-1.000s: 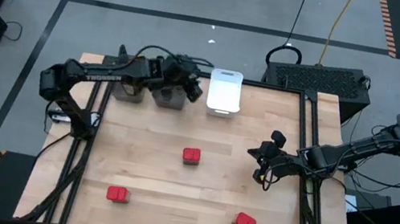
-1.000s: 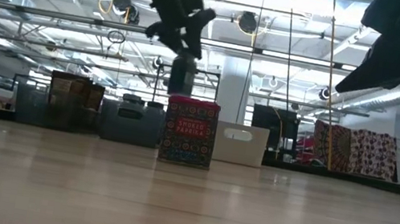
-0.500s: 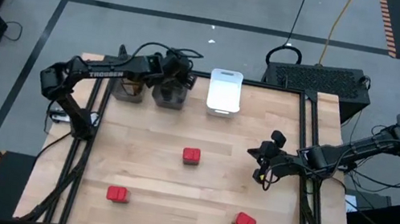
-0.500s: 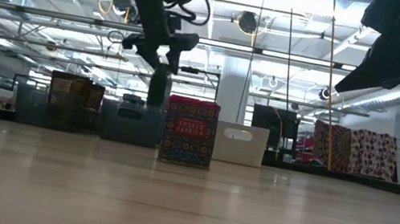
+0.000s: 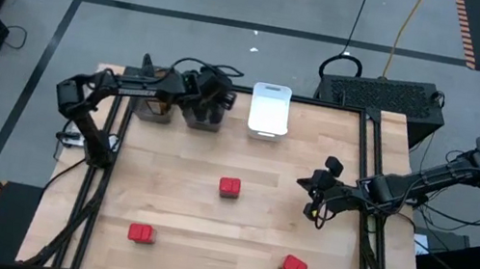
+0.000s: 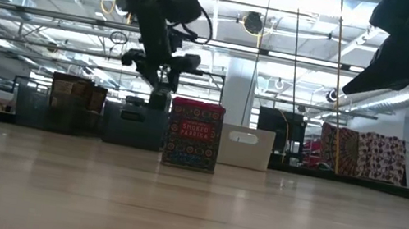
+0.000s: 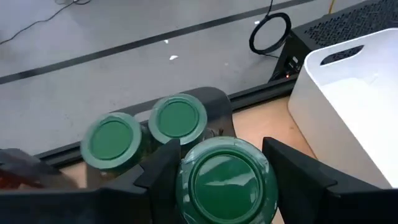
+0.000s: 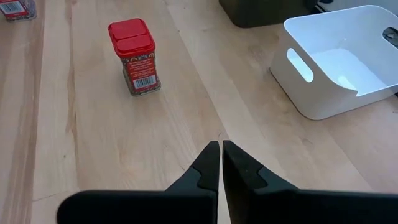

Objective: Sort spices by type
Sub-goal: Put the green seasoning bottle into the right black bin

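My left fingers (image 7: pixel 227 171) clamped on green-lidded jar (image 7: pixel 225 180), hanging over dark bin (image 5: pixel 204 112); two jars (image 7: pixel 177 118) just ahead inside. Lower beside them, upright, then part. Right fingers (image 8: pixel 221 163) together, idle

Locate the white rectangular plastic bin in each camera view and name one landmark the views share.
High view: white rectangular plastic bin at the table's far edge, just right of the two dark grey bins.
Low view: behind and right of the red paprika tin, bin at.
Left wrist view: right side, empty.
Right wrist view: upper right, empty.
Shared landmark: the middle red tin, in the high, low and right wrist views.
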`<state>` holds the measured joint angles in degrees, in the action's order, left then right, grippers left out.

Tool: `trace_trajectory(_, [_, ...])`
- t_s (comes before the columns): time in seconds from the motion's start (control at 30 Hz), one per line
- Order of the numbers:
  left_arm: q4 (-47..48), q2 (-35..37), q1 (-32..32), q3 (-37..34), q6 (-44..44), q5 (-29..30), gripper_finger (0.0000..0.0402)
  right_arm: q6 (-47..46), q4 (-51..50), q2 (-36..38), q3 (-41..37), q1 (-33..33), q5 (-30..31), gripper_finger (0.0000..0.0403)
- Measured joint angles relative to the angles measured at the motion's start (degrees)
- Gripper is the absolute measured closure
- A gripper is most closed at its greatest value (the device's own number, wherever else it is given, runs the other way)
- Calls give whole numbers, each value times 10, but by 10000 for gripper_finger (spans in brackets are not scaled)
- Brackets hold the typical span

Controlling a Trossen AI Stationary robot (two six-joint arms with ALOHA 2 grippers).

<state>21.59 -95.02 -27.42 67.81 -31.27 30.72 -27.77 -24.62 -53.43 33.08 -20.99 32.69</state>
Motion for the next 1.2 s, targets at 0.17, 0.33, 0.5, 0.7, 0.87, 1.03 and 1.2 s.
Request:
trace_trajectory(0.17, [-2, -27, 0, 0, -1, 8, 192, 0, 0, 0, 0, 0, 0, 403])
trace_trajectory(0.33, [-2, -45, 0, 0, -14, 22, 192, 0, 0, 0, 0, 0, 0, 403])
trace_trajectory(0.5, [-3, -58, 0, 0, -15, 41, 192, 0, 0, 0, 0, 0, 0, 403])
trace_trajectory(0.7, [-6, -66, -5, 0, -15, 44, 191, 0, -1, 0, 0, 0, 0, 403])
trace_trajectory(0.87, [-8, -66, -9, 0, -14, 44, 161, 0, -1, 0, 0, 0, 0, 403])
trace_trajectory(1.03, [-16, -66, -11, 0, -14, 44, 138, 0, -1, 0, 0, 0, 0, 403])
trace_trajectory(1.2, [-17, -66, -10, 0, -14, 43, 134, 0, -1, 0, 0, 0, 0, 403])
